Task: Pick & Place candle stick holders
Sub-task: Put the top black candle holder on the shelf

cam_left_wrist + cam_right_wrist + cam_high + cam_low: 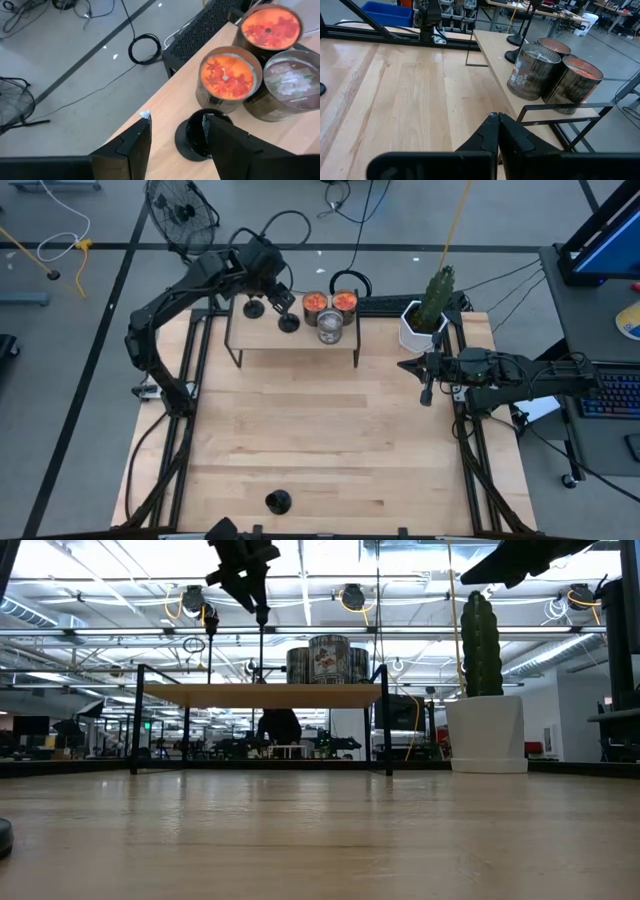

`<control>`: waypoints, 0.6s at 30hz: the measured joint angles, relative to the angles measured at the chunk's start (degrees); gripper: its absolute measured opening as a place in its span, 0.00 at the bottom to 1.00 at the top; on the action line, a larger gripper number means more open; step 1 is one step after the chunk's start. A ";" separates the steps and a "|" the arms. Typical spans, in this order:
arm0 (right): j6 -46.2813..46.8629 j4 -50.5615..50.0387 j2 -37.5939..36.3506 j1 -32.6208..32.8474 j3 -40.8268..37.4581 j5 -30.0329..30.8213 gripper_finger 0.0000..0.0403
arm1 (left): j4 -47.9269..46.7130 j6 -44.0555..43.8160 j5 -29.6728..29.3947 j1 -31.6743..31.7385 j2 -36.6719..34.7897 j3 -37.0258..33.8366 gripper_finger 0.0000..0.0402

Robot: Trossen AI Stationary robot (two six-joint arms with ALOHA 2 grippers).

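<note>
Nearest the front edge of the desk (330, 450) we saw one candle stick holder (278, 502) standing alone, well apart from everything else. It showed only as a dark sliver at the edge of the low view.

Farther back, at the desk's right side, the right claw (425, 394) hung idle with its fingers pressed together and nothing between them. Behind it stood a cactus in a white pot (420, 328).

At the far end sat a small raised shelf (292, 340) on thin dark legs. On it stood three candle tins (330, 315), touching one another in a cluster, two with orange tops and one with a grey lid. Just beside the tins were two more holders, one (289, 323) next to the nearest tin and another (254, 308) towards the shelf's left end.

The left claw (281, 298) hovered over that shelf. In its wrist view its fingers were spread apart, and the holder beside the tins (195, 136) sat between them. We could not tell whether the fingers touched it.

We judged the task about two thirds done if the shelf was the goal: two holders were up there and the one at the front edge remained. Whether the left claw was releasing or about to grasp, we could not say.
</note>
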 joint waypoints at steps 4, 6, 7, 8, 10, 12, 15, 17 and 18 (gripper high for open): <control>0.00 0.00 0.00 0.00 0.00 0.02 0.00 | -1.48 -0.02 0.40 0.56 0.47 0.00 0.46; 0.00 0.00 -0.02 0.00 0.00 0.04 0.00 | -2.41 -0.08 0.42 0.69 0.45 0.00 0.46; 0.00 0.00 -0.02 0.00 0.00 0.04 0.00 | -2.68 -0.11 0.40 0.72 0.42 0.00 0.46; -0.04 0.00 0.00 0.00 0.00 0.04 0.00 | -2.72 -0.09 0.40 0.72 0.40 0.00 0.46; -0.04 0.00 -0.02 0.00 0.00 0.04 0.00 | -2.51 -0.04 0.40 0.72 0.42 0.00 0.46; -0.07 0.00 -0.02 0.00 0.00 0.06 0.00 | -2.53 -0.02 0.40 0.70 0.42 0.00 0.46; -0.02 0.00 -0.02 0.00 0.00 0.07 0.00 | -2.49 0.32 0.38 0.62 0.51 0.00 0.46; -0.02 0.00 0.00 0.00 0.00 0.07 0.00 | -2.31 0.49 0.39 0.26 0.78 0.02 0.46; -0.02 0.00 0.00 0.00 0.00 0.07 0.00 | -2.31 0.66 0.37 0.18 0.85 0.02 0.46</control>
